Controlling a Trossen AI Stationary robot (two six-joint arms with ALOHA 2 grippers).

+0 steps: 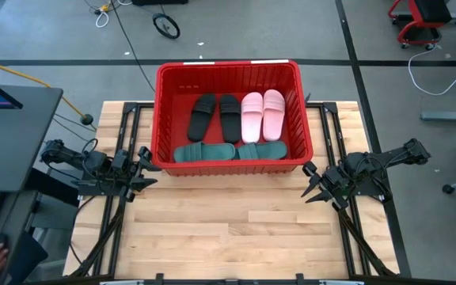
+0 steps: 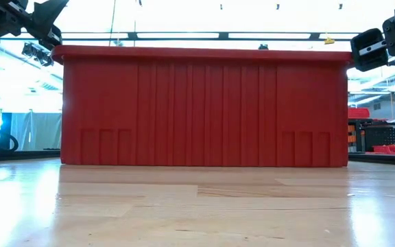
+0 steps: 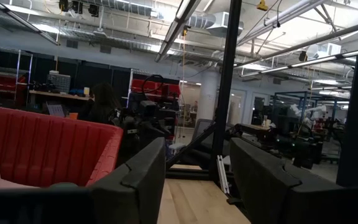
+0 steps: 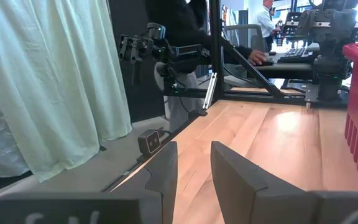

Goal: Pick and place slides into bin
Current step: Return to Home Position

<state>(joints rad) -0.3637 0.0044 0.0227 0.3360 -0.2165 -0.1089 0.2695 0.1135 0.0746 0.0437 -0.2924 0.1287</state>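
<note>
All six slides lie inside the bin (image 1: 228, 66): the two black slides (image 1: 215, 117) side by side, the two pink slides (image 1: 263, 115) just beside them, and the two teal slides (image 1: 229, 151) end to end along the wall nearest the fingers. The bin stands on the wooden table (image 1: 228, 233), between the two sets of fingertips and slightly beyond them. The left gripper (image 1: 146, 167) hangs just beside the bin's near left corner, its fingers spread apart and holding nothing. The right gripper (image 1: 309, 183) hangs just beside the near right corner, its fingers likewise parted and empty. In the low view both grippers sit raised off the table, about level with the bin's rim, outside its walls.
</note>
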